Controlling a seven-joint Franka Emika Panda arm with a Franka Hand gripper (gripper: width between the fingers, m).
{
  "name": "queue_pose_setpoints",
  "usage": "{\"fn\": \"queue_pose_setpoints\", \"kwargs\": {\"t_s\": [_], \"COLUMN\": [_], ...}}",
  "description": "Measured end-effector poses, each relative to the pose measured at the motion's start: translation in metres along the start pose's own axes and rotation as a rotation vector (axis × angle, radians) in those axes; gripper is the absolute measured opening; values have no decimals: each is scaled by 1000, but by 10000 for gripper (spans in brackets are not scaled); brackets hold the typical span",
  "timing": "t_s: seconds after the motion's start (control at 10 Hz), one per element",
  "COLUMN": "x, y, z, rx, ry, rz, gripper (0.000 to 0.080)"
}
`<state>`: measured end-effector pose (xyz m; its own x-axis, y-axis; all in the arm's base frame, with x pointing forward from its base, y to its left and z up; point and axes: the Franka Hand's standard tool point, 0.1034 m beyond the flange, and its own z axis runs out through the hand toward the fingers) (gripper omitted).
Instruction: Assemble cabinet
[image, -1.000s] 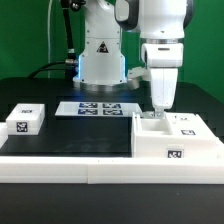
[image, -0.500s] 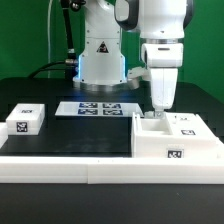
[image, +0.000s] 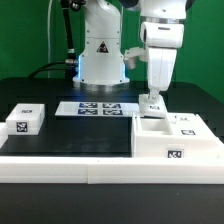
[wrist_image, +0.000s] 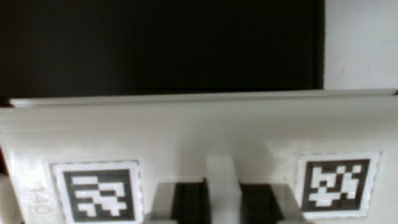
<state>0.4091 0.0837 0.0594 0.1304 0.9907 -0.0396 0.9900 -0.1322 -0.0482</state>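
Note:
The cabinet (image: 176, 138), a white box with tag markers, sits on the black table at the exterior view's right, against the white rail. My gripper (image: 152, 101) hangs just above the cabinet's rear left corner. It is shut on a thin white part with a tag on it. In the wrist view the dark fingers (wrist_image: 189, 205) pinch a narrow white strip (wrist_image: 224, 200). Below them lies a white tagged face of the held part, with black table beyond its far edge.
A small flat white tagged block (image: 25, 121) lies at the exterior view's left. The marker board (image: 98, 108) lies in front of the robot base (image: 100, 55). A long white rail (image: 70, 165) runs along the table's near edge.
The gripper has risen from down at the cabinet to just above it, with the thin white part between its fingers. The cabinet and the small block have not moved.

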Motion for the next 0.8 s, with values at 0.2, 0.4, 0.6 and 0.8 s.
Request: {"fn": "queue_pose_setpoints", "kwargs": {"t_s": [0.2, 0.4, 0.6, 0.8], "x": [-8, -13, -14, -12], "y": [11, 24, 37, 46], "z": [-3, -3, -8, -12], "rx": [0, -5, -4, -15], "ry": [-1, 4, -1, 2], "rz": [9, 29, 36, 40], "gripper": [68, 68, 68, 68]}}
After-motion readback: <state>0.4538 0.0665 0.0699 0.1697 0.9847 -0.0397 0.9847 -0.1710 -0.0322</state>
